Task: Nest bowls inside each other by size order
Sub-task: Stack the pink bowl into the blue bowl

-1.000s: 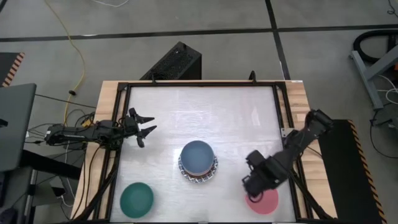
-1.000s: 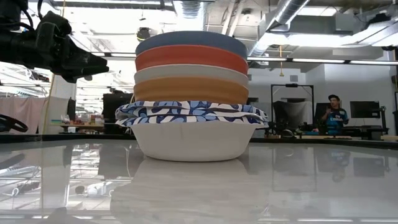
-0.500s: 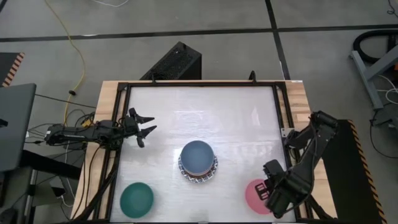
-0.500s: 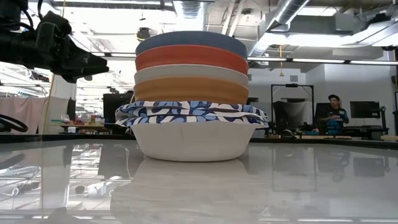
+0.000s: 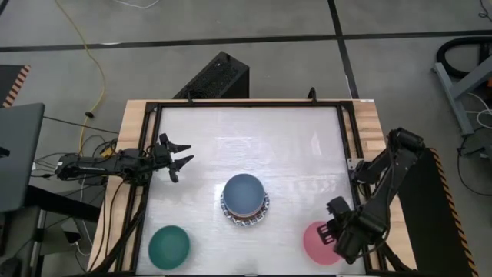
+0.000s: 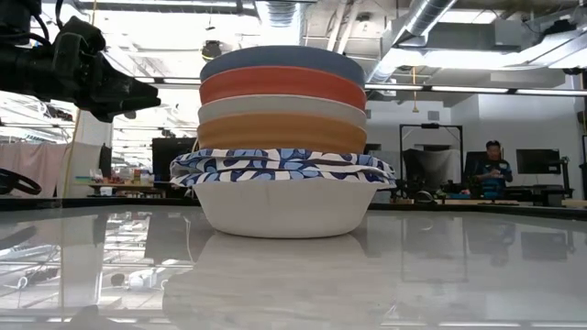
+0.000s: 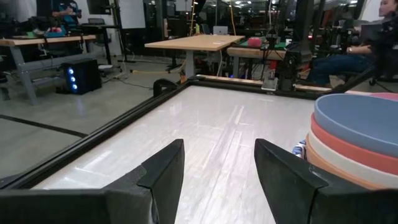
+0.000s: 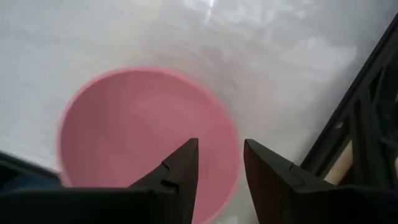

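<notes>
A stack of bowls [image 5: 244, 198] stands mid-table with a slate-blue bowl on top. In the low view the stack [image 6: 282, 137] shows red, cream, orange and blue-and-white patterned bowls sitting in a white bowl at the bottom. A dark green bowl [image 5: 169, 246] and a pink bowl [image 5: 315, 242] rest apart near the front edge. My right gripper [image 5: 340, 237] hangs open, pointing down over the pink bowl's [image 8: 143, 134] right rim [image 8: 233, 155], above it and touching nothing. My left gripper [image 5: 178, 156] waits open and level at the left edge.
A black frame [image 5: 350, 138] rims the table close to my right gripper, and it shows as a rail [image 8: 367, 106] in the right wrist view. Bare white tabletop [image 5: 254, 138] lies beyond the stack. A person [image 6: 493, 170] sits in the room behind the table.
My right gripper has swung from over the pink bowl's left side toward the table's right and near edges, sinking a little and rolling about its pointing line. It now stands over the bowl's right rim, its fingers as wide as before. The bowls have not moved.
</notes>
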Robot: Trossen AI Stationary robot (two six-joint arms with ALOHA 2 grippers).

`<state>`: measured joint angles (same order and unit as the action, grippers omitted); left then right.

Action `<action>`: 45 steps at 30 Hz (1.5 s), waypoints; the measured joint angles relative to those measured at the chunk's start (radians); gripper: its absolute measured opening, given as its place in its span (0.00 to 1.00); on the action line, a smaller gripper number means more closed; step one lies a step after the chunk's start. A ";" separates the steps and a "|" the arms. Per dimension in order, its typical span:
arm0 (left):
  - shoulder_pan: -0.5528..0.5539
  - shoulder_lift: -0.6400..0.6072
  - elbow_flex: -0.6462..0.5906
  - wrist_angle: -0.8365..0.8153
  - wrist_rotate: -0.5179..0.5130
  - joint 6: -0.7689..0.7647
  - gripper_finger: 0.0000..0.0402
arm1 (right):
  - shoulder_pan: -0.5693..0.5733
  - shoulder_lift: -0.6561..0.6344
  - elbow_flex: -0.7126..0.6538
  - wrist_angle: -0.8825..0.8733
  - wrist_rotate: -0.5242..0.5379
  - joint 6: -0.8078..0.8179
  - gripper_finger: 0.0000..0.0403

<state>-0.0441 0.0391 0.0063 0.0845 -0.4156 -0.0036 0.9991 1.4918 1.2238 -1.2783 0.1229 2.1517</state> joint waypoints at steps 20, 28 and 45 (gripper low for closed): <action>0.000 0.000 0.000 0.000 0.000 0.000 0.46 | 0.088 0.000 -0.107 0.083 0.027 -0.005 0.37; 0.000 0.000 0.000 0.000 0.000 0.000 0.46 | 0.120 0.000 -0.132 0.059 0.086 -0.006 0.37; 0.000 0.000 0.000 0.000 0.000 0.000 0.46 | 0.134 -0.055 -0.238 0.158 0.098 -0.088 0.37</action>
<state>-0.0443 0.0391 0.0063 0.0848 -0.4152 -0.0036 1.1332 1.4364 0.9863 -1.1206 0.2211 2.0632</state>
